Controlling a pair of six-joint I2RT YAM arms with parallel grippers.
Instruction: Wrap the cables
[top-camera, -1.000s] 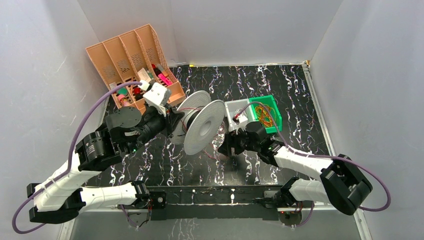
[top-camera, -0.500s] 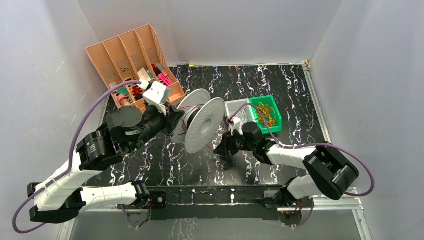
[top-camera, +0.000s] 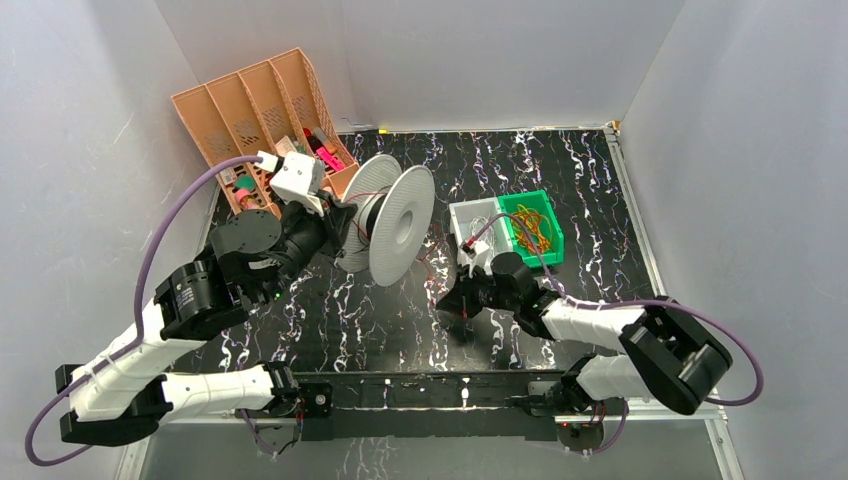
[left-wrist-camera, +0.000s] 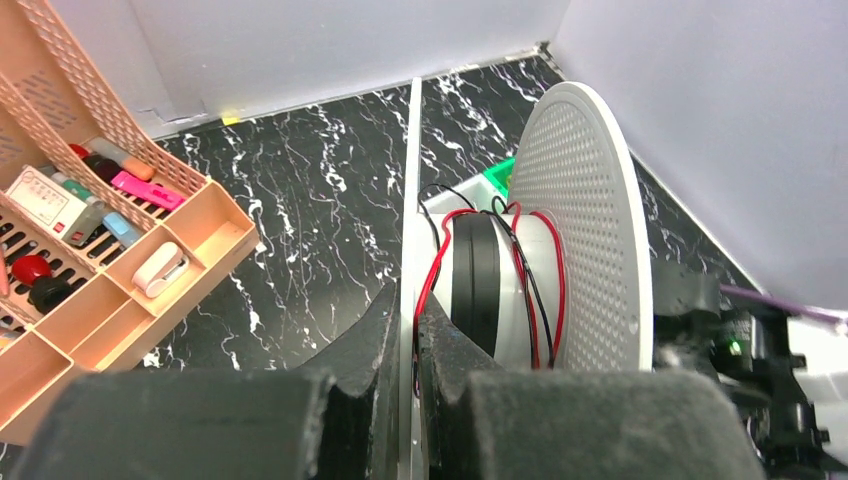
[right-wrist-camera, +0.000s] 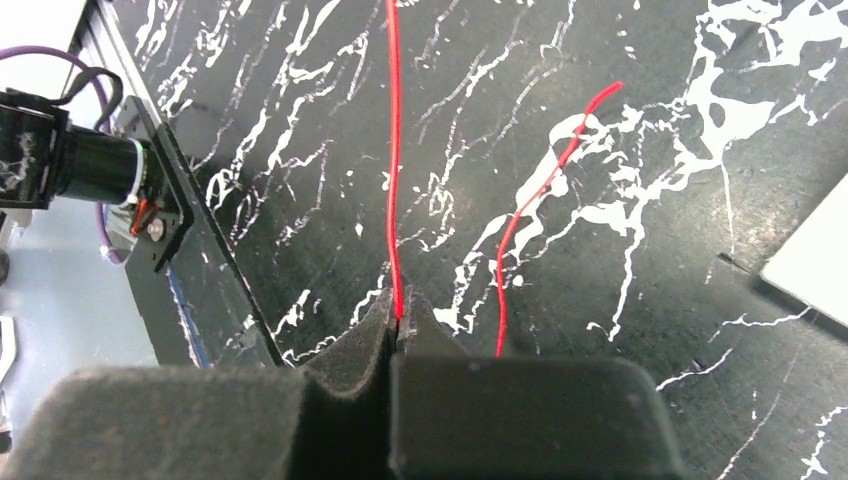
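1. The left claw (left-wrist-camera: 405, 312) is clamped on the thin white edge of the spool (left-wrist-camera: 590, 230).
2. Some of the red cables (right-wrist-camera: 393, 150) wrap round the spool's middle.
3. The right claw (right-wrist-camera: 400, 318) pinches one red strand, low over the black surface (top-camera: 570, 170). A loose red end lies just beside it.

— What's on my top feed apart from the job?

— I see a peach organizer (top-camera: 255, 110) at the far left of the black marbled table (top-camera: 580, 170), small items in its compartments, a pink one (top-camera: 330, 158) among them. A white spool (top-camera: 400, 235) is held up near it by the left claw. Farther right, a white bin (top-camera: 468, 214) sits just beside a green bin (top-camera: 548, 208).
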